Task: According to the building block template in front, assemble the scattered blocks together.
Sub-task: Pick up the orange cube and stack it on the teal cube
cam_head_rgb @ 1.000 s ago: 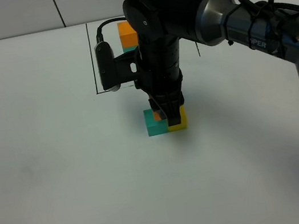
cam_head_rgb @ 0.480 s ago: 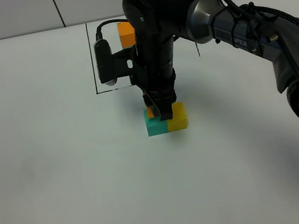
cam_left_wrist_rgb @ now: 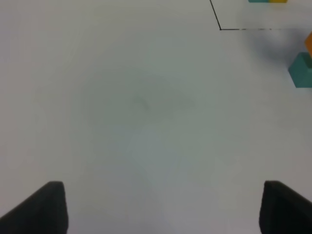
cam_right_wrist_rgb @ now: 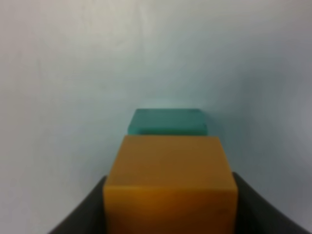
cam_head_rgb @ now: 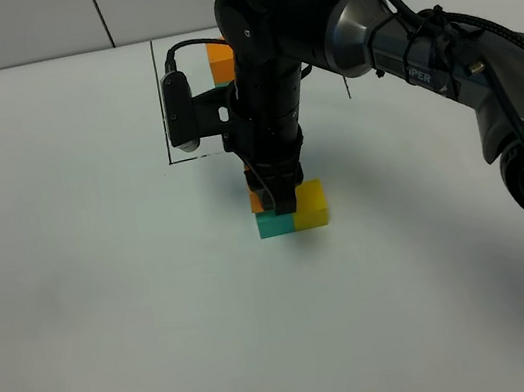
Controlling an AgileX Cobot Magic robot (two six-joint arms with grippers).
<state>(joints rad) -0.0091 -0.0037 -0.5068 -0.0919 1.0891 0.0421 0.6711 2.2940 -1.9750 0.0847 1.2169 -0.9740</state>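
The teal cube [cam_head_rgb: 271, 226] and the yellow cube [cam_head_rgb: 311, 204] sit side by side, touching, on the white table. My right gripper [cam_head_rgb: 279, 199] reaches across the middle and is shut on the orange cube [cam_head_rgb: 257, 200], holding it over the teal cube; whether they touch I cannot tell. The right wrist view shows the orange cube [cam_right_wrist_rgb: 170, 178] between the fingers [cam_right_wrist_rgb: 80, 214] with the teal cube [cam_right_wrist_rgb: 168, 122] beyond it. The template [cam_head_rgb: 220, 59] stands at the back, mostly hidden by the arm. My left gripper [cam_left_wrist_rgb: 165, 209] is open and empty above bare table.
A black outlined rectangle [cam_head_rgb: 165, 122] marks the template's area at the back. The right arm's wrist camera [cam_head_rgb: 181, 114] hangs left of the arm. In the left wrist view the teal cube [cam_left_wrist_rgb: 301, 72] and the line corner [cam_left_wrist_rgb: 220, 29] show.
My right gripper has shifted left with the orange cube, from over the seam between teal and yellow to over the teal cube. The teal and yellow cubes have not moved.
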